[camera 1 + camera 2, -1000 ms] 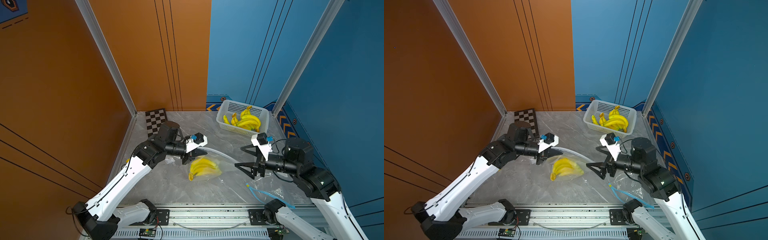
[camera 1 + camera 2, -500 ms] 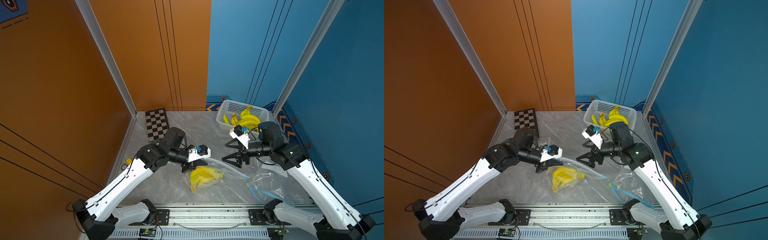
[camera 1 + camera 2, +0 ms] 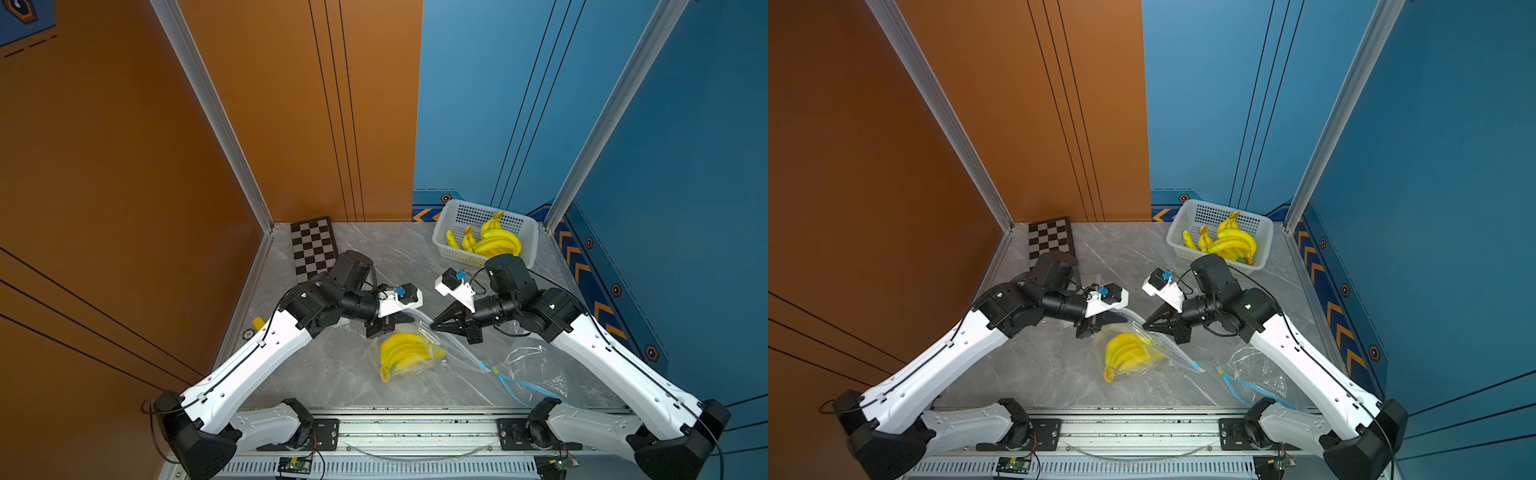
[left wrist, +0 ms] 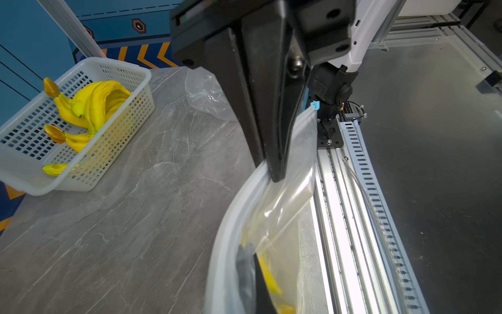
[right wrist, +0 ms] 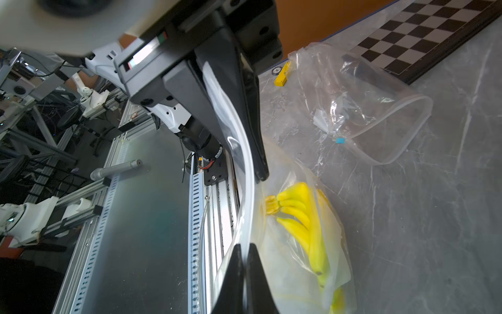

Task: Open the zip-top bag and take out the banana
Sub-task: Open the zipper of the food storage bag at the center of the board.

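**Top views: both grippers clamped on the banana bag's rim**

Both top views put the clear plastic zip-top bag (image 3: 446,351) on the grey marble tabletop (image 3: 332,374), between the two arms and close to the front rail. A bunch of yellow bananas (image 3: 405,353) sits inside it, resting on the tabletop.

The left gripper (image 3: 411,320) has its jaws together on the bag's white zip rim. The left wrist view shows its tips pinching that strip, with the film spreading away from them. The right gripper (image 3: 433,326) faces it from just beside, jaws likewise pressed together on the rim. The right wrist view shows the strip running between its black fingers (image 5: 258,152). A small blue slider (image 3: 482,365) sits at the rim's other end, toward the front rail.

An empty clear bag with a blue zip strip (image 3: 536,374) lies on the tabletop by the right arm. A white perforated plastic basket (image 3: 469,214) of more bananas stands in the back right corner, well apart from the zip-top bag. A black-and-white checkerboard (image 3: 313,245) lies at the back left.
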Robot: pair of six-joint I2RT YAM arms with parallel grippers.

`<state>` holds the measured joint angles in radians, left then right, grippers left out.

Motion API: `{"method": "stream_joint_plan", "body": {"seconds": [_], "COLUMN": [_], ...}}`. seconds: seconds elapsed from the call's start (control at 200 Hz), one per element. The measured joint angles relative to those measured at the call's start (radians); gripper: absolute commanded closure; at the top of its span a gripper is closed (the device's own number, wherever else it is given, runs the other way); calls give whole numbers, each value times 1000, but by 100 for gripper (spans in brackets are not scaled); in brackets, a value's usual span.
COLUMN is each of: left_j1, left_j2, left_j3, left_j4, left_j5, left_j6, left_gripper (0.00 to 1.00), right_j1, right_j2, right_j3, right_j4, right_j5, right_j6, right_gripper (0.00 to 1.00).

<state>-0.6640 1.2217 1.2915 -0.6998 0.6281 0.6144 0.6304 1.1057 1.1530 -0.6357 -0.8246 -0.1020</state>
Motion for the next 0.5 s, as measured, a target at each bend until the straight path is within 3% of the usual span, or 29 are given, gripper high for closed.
{"method": "stream_joint_plan", "body": {"seconds": [0.035, 0.105, 0.205, 0.295, 0.32, 0.501], "left_j1": [3, 0, 0, 3, 10, 114], "left_j2": [32, 108, 198, 225, 224, 53], "left_j3": [39, 138, 254, 273, 264, 25], "left_j4": [14, 57, 146, 210, 221, 259], "left_j5": [-8, -20, -45, -77, -90, -194], "left_j6": [-11, -37, -103, -214, -259, -589], "left_gripper": [99, 67, 43, 15, 1, 2], "right_j1": [0, 5, 51, 138, 164, 356], "right_j2": [-28, -72, -106, -112, -112, -57], "right_j3": [-5, 1, 40, 55, 52, -26], "right_j4": [32, 87, 114, 131, 135, 200], "right_j5": [34, 108, 234, 370, 411, 633], "right_j6": [31, 80, 124, 149, 158, 208], "right_gripper": [100, 100, 100, 100, 100, 100]}}
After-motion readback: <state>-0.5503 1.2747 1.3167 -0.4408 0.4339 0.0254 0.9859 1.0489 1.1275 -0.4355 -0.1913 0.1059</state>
